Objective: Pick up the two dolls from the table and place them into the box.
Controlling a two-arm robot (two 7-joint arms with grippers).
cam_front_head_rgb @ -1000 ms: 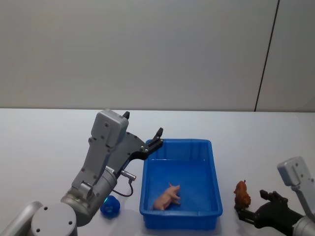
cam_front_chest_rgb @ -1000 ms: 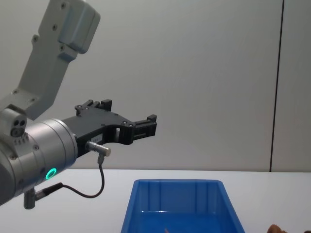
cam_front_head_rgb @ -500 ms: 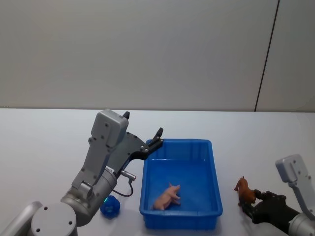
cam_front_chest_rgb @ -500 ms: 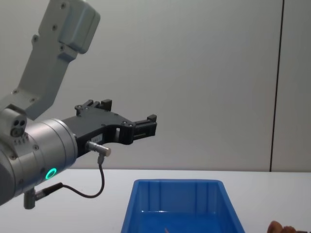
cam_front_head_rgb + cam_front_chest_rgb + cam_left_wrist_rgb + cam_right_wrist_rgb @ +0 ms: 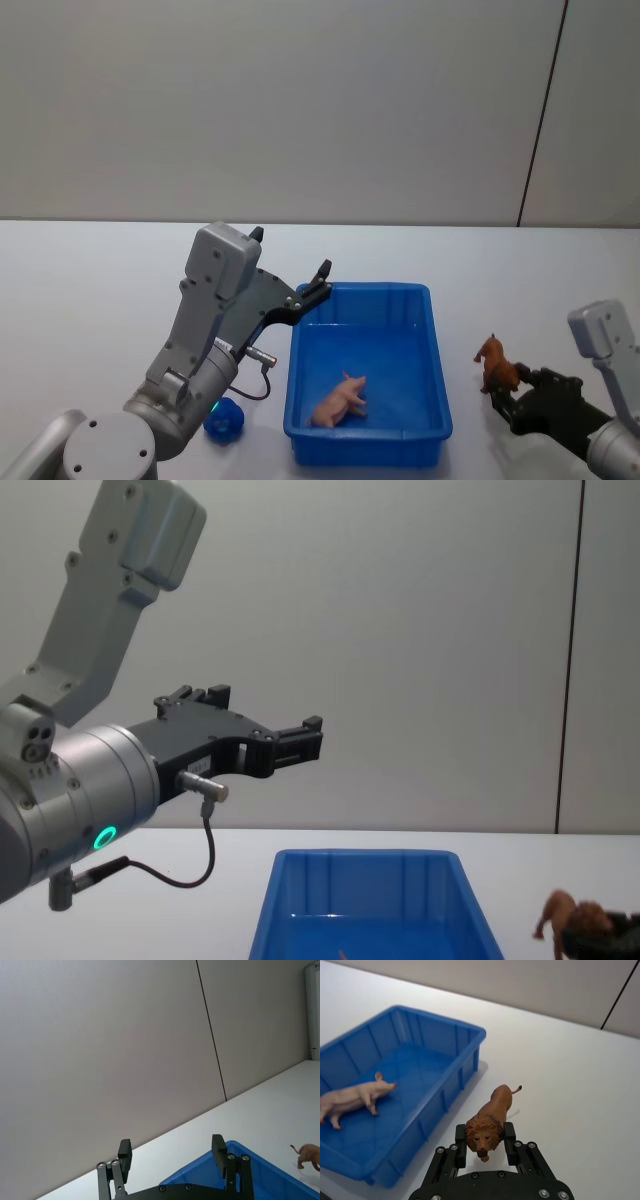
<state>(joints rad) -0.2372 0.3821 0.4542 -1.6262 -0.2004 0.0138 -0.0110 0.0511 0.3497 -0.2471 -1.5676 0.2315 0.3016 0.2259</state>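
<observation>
A pale pink pig doll (image 5: 340,400) (image 5: 352,1097) lies on its side inside the blue box (image 5: 365,293) (image 5: 437,1025) (image 5: 365,858). To the right of the box, my right gripper (image 5: 512,395) (image 5: 485,1132) is shut on the head of a brown lion doll (image 5: 497,366) (image 5: 495,1107) (image 5: 560,915), which seems to hang just above the white table (image 5: 90,290). The left gripper (image 5: 292,252) (image 5: 171,1142) (image 5: 258,708) hovers open and empty over the box's far left corner.
A small rounded bright-blue thing (image 5: 224,418) sits on the table at the box's near left, beside the left arm's base. Bare white tabletop stretches to the far left and behind the box. A grey wall stands at the back.
The right gripper has closed on the lion and raised it, moving slightly back from the front edge; the lion now shows in the chest view. The left arm has not moved.
</observation>
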